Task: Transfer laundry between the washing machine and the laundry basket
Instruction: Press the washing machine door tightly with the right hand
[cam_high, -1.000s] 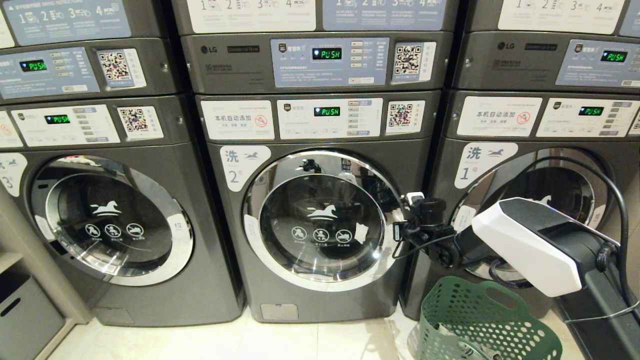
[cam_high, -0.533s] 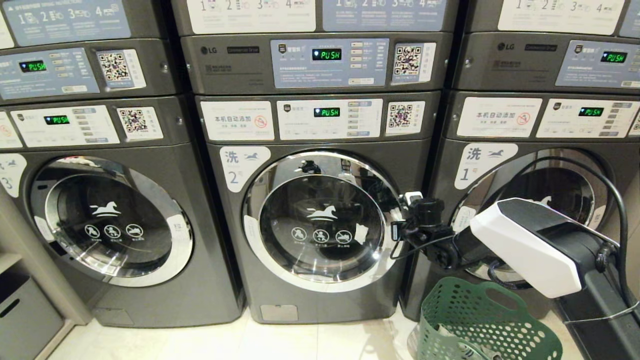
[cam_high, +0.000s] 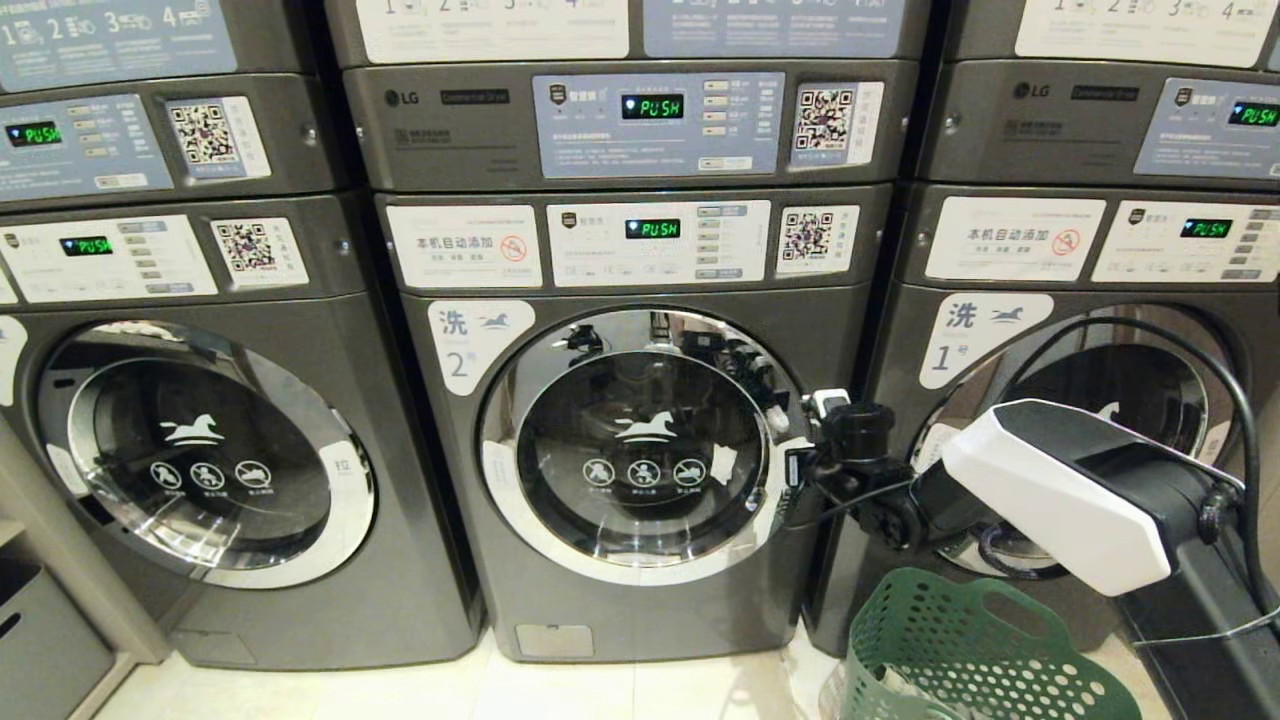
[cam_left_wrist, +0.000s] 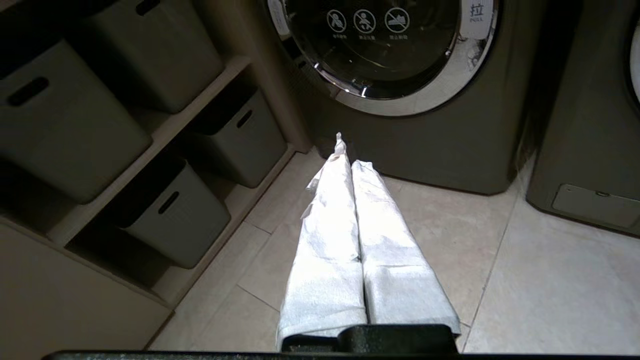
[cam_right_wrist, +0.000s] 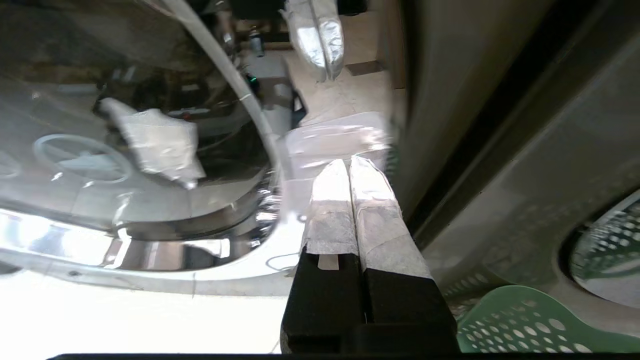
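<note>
1. Since a second ago the whole head view has slid a little, so the camera moved; the machines stand where they were, and the right arm still reaches toward the middle washer's door.
2. Nearest, the green laundry basket (cam_high: 985, 650) sits on the tiled floor (cam_high: 640, 690) at the lower right, below the right arm, with some pale cloth just showing inside near its rim.
3. Right tool (cam_right_wrist: 352, 167): its two taped fingers are pressed together, clenched on nothing, tips at the right edge of the chrome door ring (cam_high: 545, 545) of the middle washing machine (cam_high: 640, 450); whether they touch it I cannot tell.
4. Left tool (cam_left_wrist: 350, 150): out of the head view, low over the floor, its wrapped fingers clenched together and empty, pointing toward the left washer (cam_left_wrist: 425, 140) beside a shelf of grey bins (cam_left_wrist: 170, 210).
5. Farther back, the middle washer's door is closed; green displays above it read PUSH (cam_high: 653, 229).
</note>
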